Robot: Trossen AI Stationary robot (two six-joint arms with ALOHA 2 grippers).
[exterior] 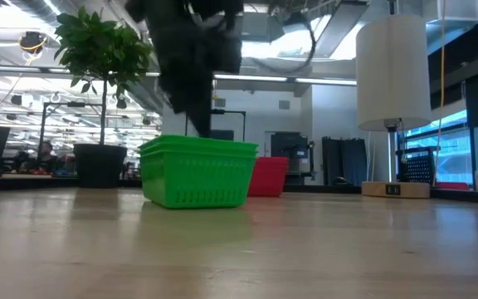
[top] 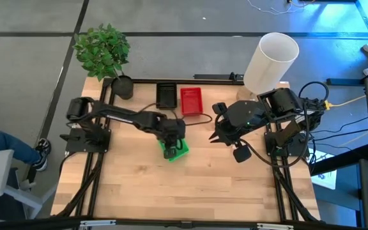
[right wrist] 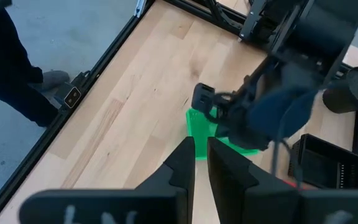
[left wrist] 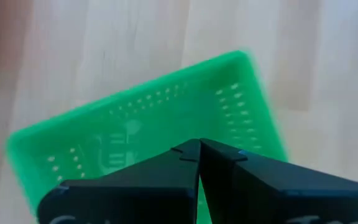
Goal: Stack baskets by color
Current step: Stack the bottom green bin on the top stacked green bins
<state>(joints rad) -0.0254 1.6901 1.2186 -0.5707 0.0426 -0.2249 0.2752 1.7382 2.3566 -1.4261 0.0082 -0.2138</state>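
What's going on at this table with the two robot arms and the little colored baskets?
The robot is sorting small baskets into stacks by color. The left gripper hangs shut over the green baskets, which sit nested in a stack mid-table. The red baskets and the black baskets stand side by side at the far edge, near a potted plant and a white lamp. The right gripper waits off to the side, empty.

1. A light wooden table (top: 171,191) carries everything
2. Green baskets (top: 176,149) sit stacked near its middle
3. A red basket (top: 191,100) and black basket (top: 166,95) lie side by side at the far edge, near a plant pot (top: 122,87) and white lampshade (top: 270,62)
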